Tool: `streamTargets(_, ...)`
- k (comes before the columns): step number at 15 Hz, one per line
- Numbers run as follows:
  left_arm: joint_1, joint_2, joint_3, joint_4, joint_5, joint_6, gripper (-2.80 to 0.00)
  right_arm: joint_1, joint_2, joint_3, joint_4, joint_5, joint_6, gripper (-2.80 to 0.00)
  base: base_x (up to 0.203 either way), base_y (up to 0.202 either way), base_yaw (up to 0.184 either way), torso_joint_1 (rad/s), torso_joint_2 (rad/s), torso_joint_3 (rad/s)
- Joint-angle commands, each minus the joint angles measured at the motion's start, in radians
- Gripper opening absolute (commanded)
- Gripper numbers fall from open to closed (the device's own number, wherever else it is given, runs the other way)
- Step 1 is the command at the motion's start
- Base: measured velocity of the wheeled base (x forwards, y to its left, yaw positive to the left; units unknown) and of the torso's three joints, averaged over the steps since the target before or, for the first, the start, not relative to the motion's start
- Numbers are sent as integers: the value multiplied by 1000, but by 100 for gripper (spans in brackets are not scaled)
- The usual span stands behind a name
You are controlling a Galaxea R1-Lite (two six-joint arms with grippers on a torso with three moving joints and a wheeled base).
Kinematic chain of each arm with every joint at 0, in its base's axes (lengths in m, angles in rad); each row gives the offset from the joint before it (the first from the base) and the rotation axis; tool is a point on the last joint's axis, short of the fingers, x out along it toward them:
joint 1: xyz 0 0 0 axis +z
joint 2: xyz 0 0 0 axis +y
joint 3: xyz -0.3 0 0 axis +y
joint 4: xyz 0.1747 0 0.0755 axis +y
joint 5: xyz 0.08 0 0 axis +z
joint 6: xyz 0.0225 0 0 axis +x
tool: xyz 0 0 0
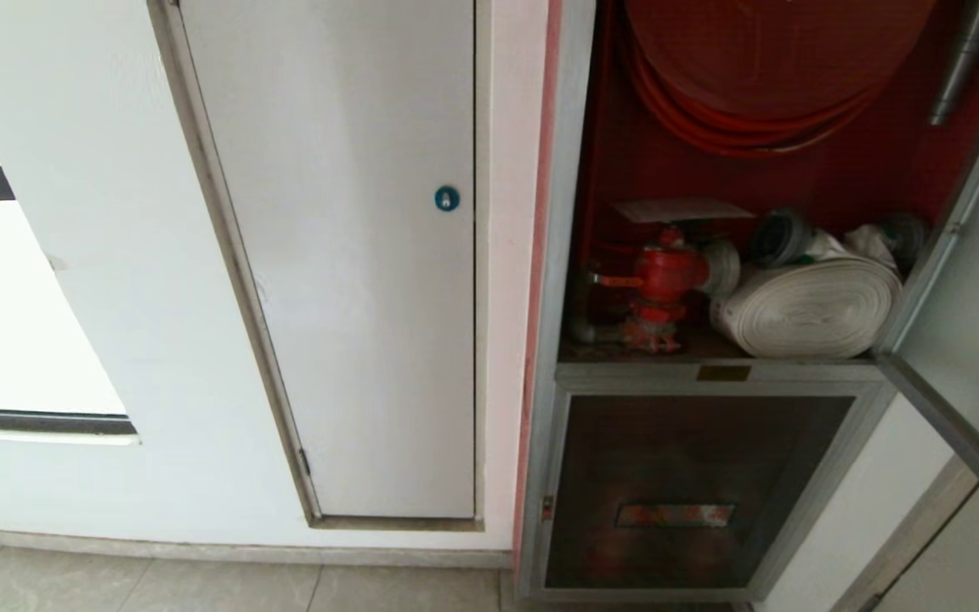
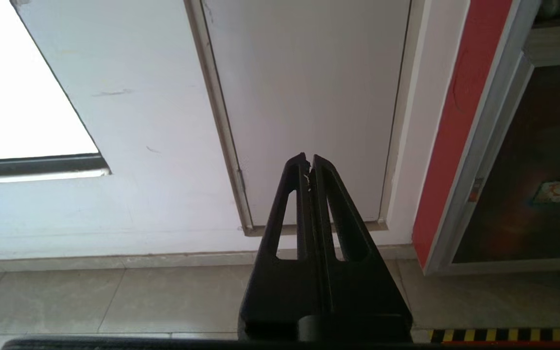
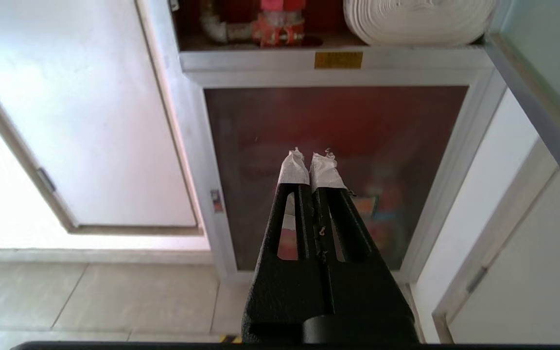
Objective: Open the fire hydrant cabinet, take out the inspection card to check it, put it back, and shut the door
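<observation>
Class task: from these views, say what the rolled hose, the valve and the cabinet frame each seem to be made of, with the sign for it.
Rolled hose: probably woven fabric, matt white, flat layers coiled.
Valve: likely cast metal, glossy red paint.
Cabinet frame: apparently aluminium, dull silver, straight profiles.

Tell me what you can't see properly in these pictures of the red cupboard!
- Inspection card, head view: lies above the red valve; its print is too small to read.
- Hose reel, head view: top cut off by the picture's edge.
- Door, head view: swung open, running off the right edge.
- Lower panel's label, head view: blurred.
</observation>
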Motion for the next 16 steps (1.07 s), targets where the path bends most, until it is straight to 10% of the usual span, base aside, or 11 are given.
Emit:
streamTargets(1,1,0,8,-1,0,0,-280,0,-2,0,0,0,0,-280,194,0,3,2,2,2)
streamTargets(16,1,0,8,-1,0,0,-280,0,-2,0,0,0,0,-280,197,0,0,2,2,2)
